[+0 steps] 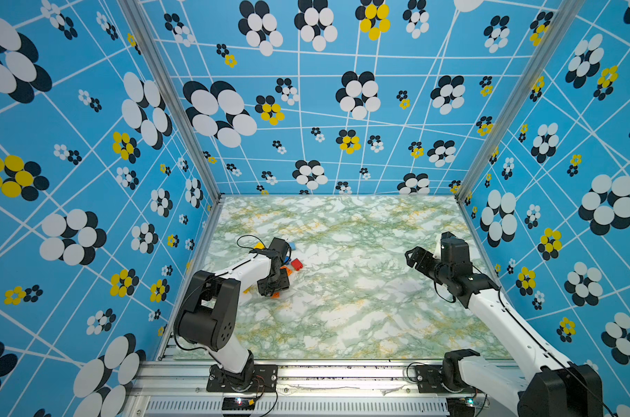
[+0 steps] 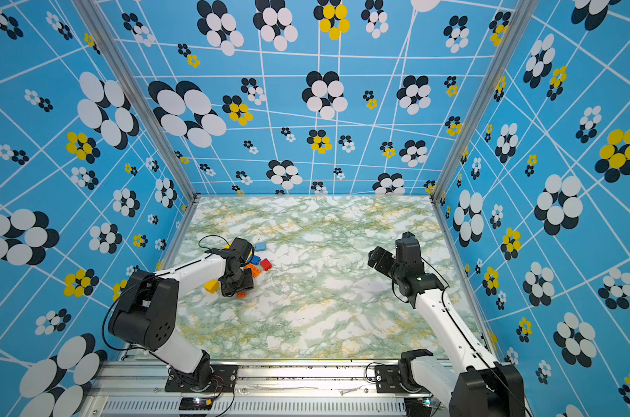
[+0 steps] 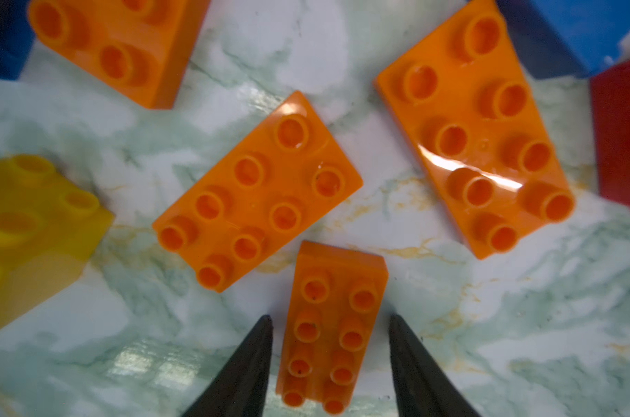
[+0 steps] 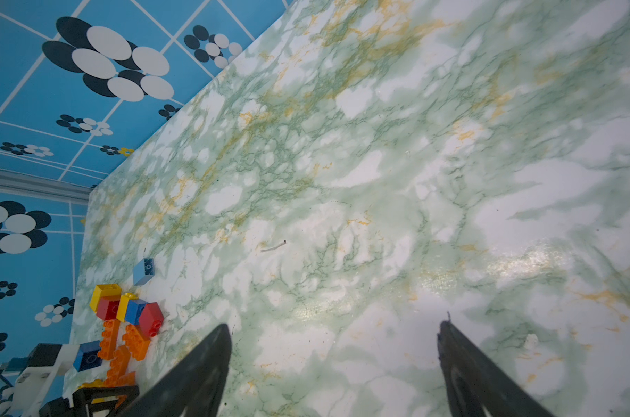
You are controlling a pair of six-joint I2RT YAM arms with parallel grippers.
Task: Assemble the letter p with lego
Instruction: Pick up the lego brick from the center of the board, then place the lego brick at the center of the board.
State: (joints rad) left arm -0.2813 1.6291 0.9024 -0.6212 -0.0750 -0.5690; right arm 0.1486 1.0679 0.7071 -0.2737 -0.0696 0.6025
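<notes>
Left gripper (image 3: 330,317) half-spread astride the narrow orange lego brick (image 3: 331,325), a sliver of gap on each side.

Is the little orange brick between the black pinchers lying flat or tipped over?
Flat. The small orange brick sits studs-up on the table, inside the open left gripper.

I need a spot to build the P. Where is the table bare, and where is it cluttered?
Bare: the whole middle of the table, from the red brick across to the right gripper, and the near strip by the rail. Crowded: the bricks around the left gripper.
</notes>
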